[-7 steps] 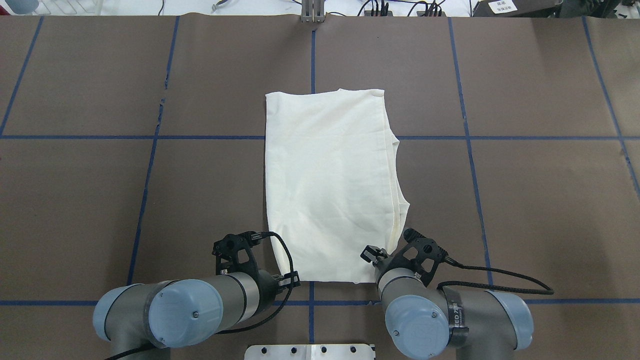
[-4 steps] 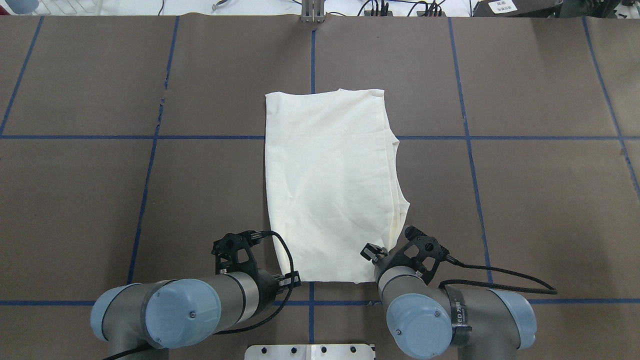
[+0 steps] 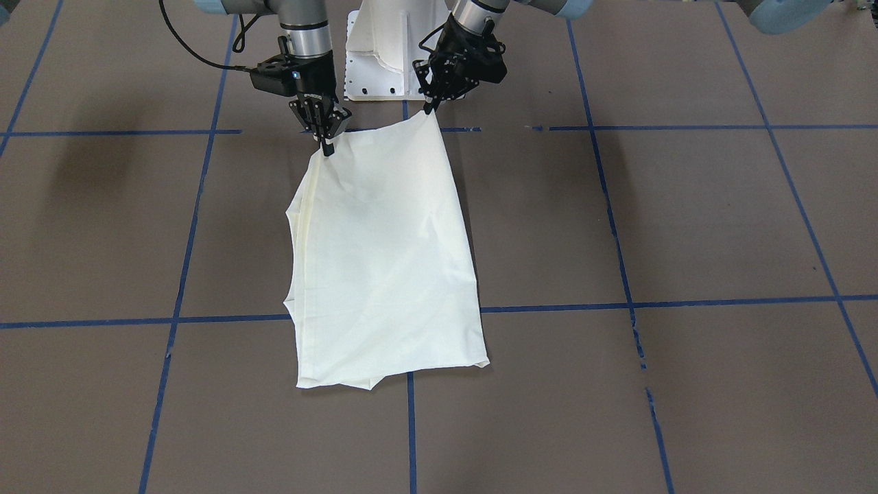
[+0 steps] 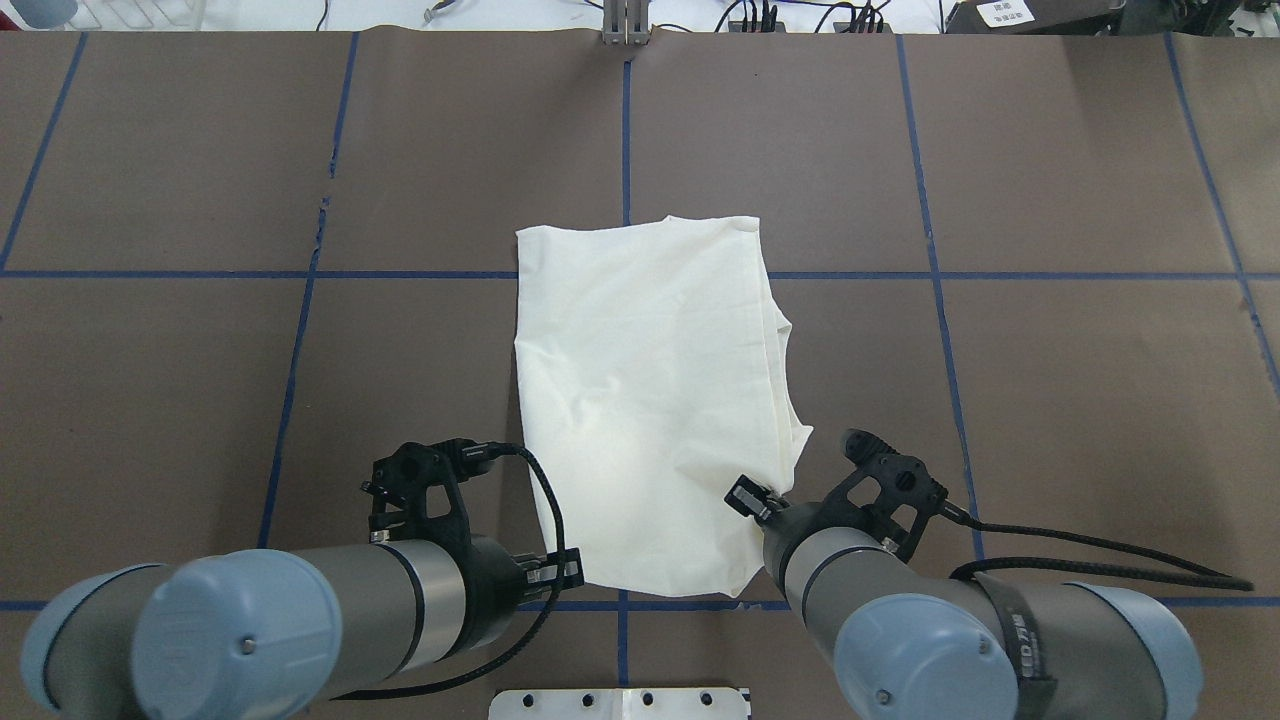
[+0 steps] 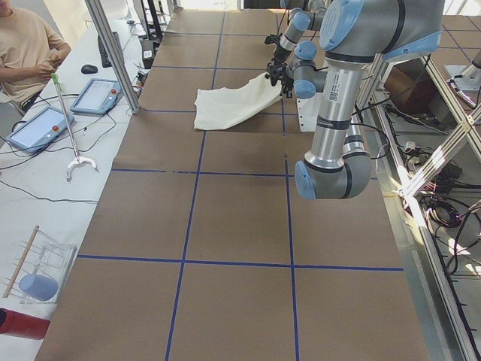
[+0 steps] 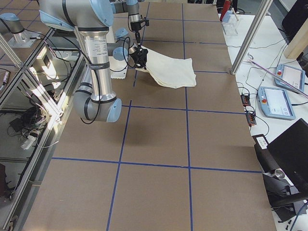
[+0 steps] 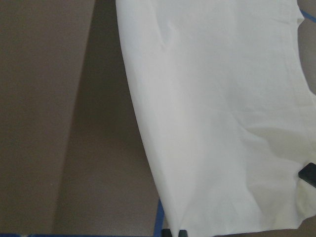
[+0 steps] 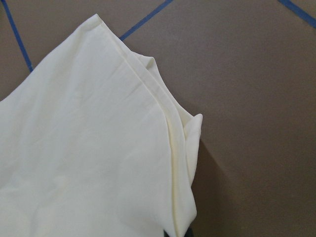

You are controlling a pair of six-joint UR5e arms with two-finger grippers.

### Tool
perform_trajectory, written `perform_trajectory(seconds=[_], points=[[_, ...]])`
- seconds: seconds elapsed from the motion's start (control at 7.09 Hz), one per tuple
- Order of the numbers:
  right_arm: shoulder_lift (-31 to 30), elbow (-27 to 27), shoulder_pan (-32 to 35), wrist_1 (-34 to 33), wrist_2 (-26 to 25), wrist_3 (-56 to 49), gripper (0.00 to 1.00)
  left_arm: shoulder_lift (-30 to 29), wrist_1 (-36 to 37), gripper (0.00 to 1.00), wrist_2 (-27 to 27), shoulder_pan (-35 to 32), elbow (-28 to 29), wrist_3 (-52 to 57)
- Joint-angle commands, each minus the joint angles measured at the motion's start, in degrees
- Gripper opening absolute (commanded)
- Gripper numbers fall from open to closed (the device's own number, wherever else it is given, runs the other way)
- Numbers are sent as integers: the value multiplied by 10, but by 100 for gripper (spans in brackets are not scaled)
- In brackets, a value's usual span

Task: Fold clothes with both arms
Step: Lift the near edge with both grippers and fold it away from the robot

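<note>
The left claw [image 3: 431,106] and right claw [image 3: 325,143] each grip a top-of-frame corner of the cream shirt [image 3: 377,261]. Its long axis runs down-frame, away from both.

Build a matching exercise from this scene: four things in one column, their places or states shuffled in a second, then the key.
Things
1. left gripper
2. right gripper
3. shirt, far end
4. white pedestal base

Places or states
A. lying on the brown table
B. shut on the shirt corner at the stepped, layered side
C. between the two arms, at the robot's edge of the table
D. shut on the shirt corner at the smooth side

Pairs: 1-D, 2-B, 3-A, 4-C
</note>
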Motion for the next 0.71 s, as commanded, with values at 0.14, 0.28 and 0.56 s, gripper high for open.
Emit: perform_trajectory(seconds=[0.14, 0.28, 0.56], points=[[5, 88, -28, -96, 12, 3, 0, -6, 120, 0, -29, -1, -103, 3], [8, 63, -28, -95, 12, 2, 0, -15, 118, 0, -28, -23, -75, 20], [27, 20, 24, -92, 25, -7, 0, -54, 116, 0, -33, -99, -9, 91]])
